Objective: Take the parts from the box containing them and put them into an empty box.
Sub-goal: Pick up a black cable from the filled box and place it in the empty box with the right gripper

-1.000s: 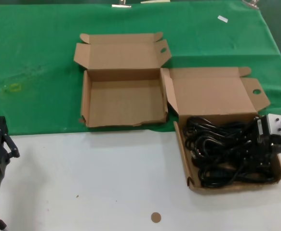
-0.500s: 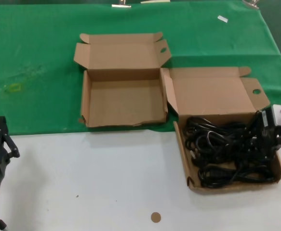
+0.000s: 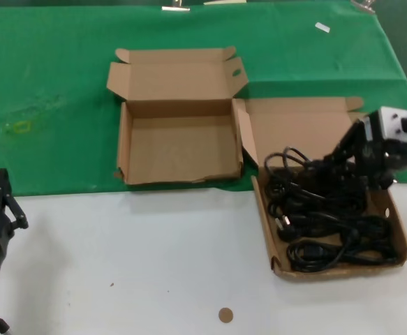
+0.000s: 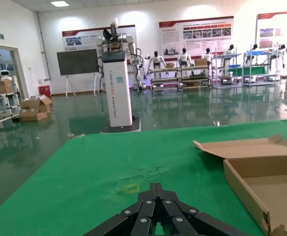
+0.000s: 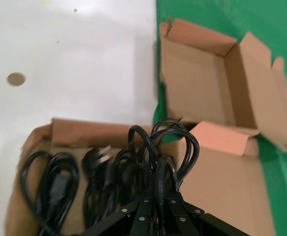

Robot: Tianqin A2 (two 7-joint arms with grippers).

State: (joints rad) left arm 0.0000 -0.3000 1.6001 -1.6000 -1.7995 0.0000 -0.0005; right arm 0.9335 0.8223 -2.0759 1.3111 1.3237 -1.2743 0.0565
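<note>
The box containing the parts (image 3: 398, 227) lies at the right, with several black coiled cords (image 3: 329, 234) in its tray. My right gripper (image 3: 341, 159) hangs over the tray's far end, shut on one cord bundle (image 3: 297, 164) whose loops hang free above the others. In the right wrist view the held cord (image 5: 164, 147) runs between the shut fingers of that gripper (image 5: 161, 197). The empty box (image 3: 179, 148) stands open to the left of it on the green cloth, also seen as the empty box (image 5: 205, 83). My left gripper (image 3: 1, 183) is parked at the near left, shut (image 4: 156, 188).
A green cloth (image 3: 49, 84) covers the far half of the table; the near half is white (image 3: 140, 265). A small brown disc (image 3: 225, 315) lies near the front edge. The open lids of both boxes (image 3: 179, 77) lie folded back behind their trays.
My right gripper has risen and moved back toward the lid, lifting a cord bundle up out of the pile. The left arm has not moved.
</note>
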